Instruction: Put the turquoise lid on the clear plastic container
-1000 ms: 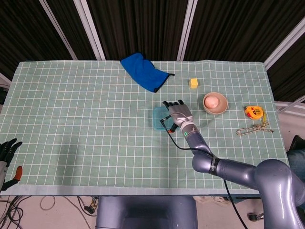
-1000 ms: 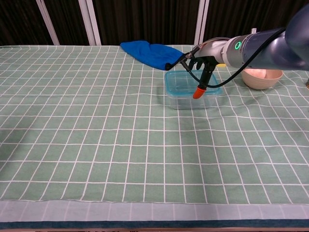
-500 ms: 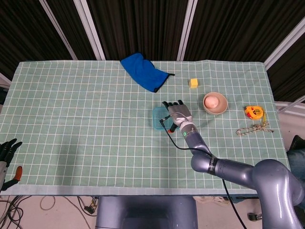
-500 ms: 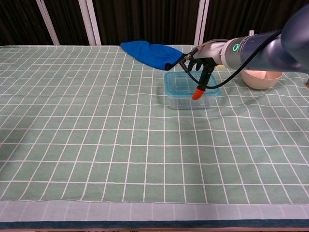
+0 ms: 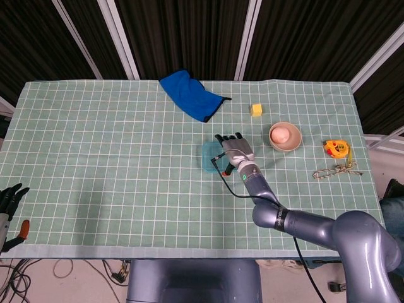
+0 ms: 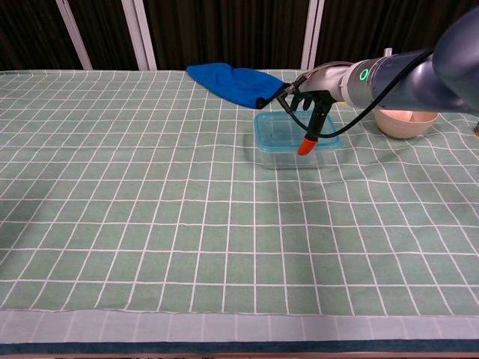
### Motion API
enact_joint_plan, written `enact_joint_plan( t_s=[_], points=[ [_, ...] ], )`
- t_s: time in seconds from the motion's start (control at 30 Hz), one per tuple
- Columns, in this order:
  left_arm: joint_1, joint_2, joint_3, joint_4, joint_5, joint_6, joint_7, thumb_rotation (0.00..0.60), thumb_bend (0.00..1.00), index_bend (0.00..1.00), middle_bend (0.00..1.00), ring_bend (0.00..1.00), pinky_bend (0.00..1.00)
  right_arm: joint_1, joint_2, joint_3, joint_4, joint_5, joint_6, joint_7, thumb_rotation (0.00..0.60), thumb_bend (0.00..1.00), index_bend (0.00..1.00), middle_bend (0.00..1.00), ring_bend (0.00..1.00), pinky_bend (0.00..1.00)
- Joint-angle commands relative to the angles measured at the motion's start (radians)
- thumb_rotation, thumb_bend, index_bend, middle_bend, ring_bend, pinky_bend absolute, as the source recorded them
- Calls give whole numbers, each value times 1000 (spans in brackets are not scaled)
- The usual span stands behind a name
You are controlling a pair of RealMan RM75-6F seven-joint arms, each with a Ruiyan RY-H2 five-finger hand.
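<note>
The clear plastic container (image 6: 288, 154) stands right of the table's centre with the turquoise lid (image 6: 278, 130) lying on top of it. In the head view only the lid's left edge (image 5: 207, 156) shows beside my right hand (image 5: 235, 150), which lies flat over it with fingers spread. In the chest view my right hand (image 6: 317, 96) hovers over the lid's far right part, and its orange-tipped thumb (image 6: 303, 144) points down at the lid's near edge. It grips nothing. My left hand (image 5: 11, 197) hangs off the table's near left corner, fingers apart and empty.
A blue cloth (image 5: 189, 95) lies behind the container. A yellow block (image 5: 255, 110), a beige bowl (image 5: 285, 144) holding a pink ball, a yellow tape measure (image 5: 336, 148) and a small chain (image 5: 336, 170) sit to the right.
The right hand and the lidded container have not moved. The left hand has not moved.
</note>
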Motion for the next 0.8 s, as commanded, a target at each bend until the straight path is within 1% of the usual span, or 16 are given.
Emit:
enact_joint_plan(
  t_s=[0.03, 0.17, 0.43, 0.8],
  points=[
    [0, 0, 0, 0, 0, 0, 0, 600, 525, 90, 0, 0, 0, 0, 0, 0, -1, 2, 0, -1, 600, 155, 78, 489, 158, 0],
    [0, 1, 0, 0, -1, -1, 0, 600, 525, 89, 0, 0, 0, 2, 1, -2, -1, 9, 0, -6, 600, 155, 78, 479, 152, 0],
    [0, 1, 0, -1, -2, -2, 1, 600, 525, 90, 0, 0, 0, 5, 6, -7, -8, 17, 5, -16, 600, 155, 78, 323, 53, 0],
    [0, 1, 0, -2, -4, -3, 2, 600, 525, 89, 0, 0, 0, 6, 12, -11, -17, 26, 7, -25, 600, 155, 62, 202, 1, 0]
  ],
)
